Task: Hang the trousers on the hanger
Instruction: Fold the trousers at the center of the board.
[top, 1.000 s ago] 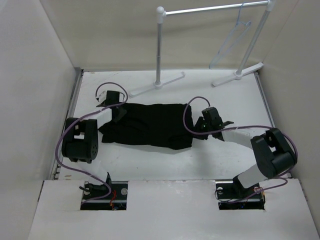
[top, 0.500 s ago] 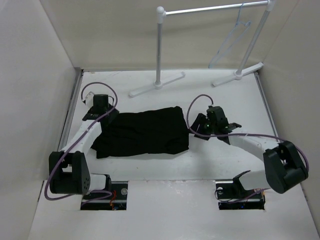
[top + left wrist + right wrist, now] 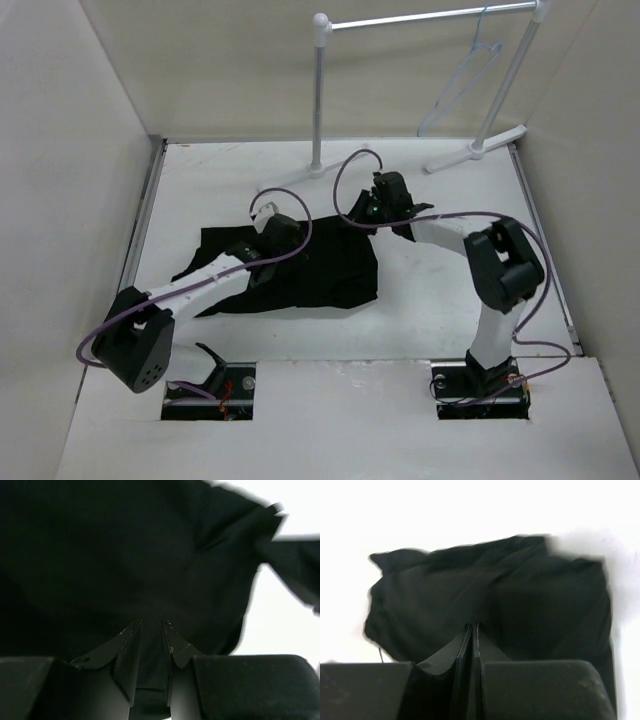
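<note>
Plainly, the main danger is a poor hold: the trousers [image 3: 330, 270] lie bunched in the middle of the table [image 3: 450, 300], well apart from the hanger [image 3: 462, 85], which hangs on the rack [image 3: 318, 100] at the far right. If only one thin layer is pinched, the cloth may slide out on lifting, or the long legs may drag and snag. The left gripper [image 3: 151, 625] has its jaws clenched to a narrow slot with nothing in it; the dark cloth lies below. The right gripper [image 3: 471, 626] has its jaws pressed almost flat together at the cloth's far right corner, in the air above it. Black fingers against black cloth make both grippers hard to make out. The waistband, the drawstring and the lie of the legs cannot be made out, and the left arm covers part of the heap from above.
</note>
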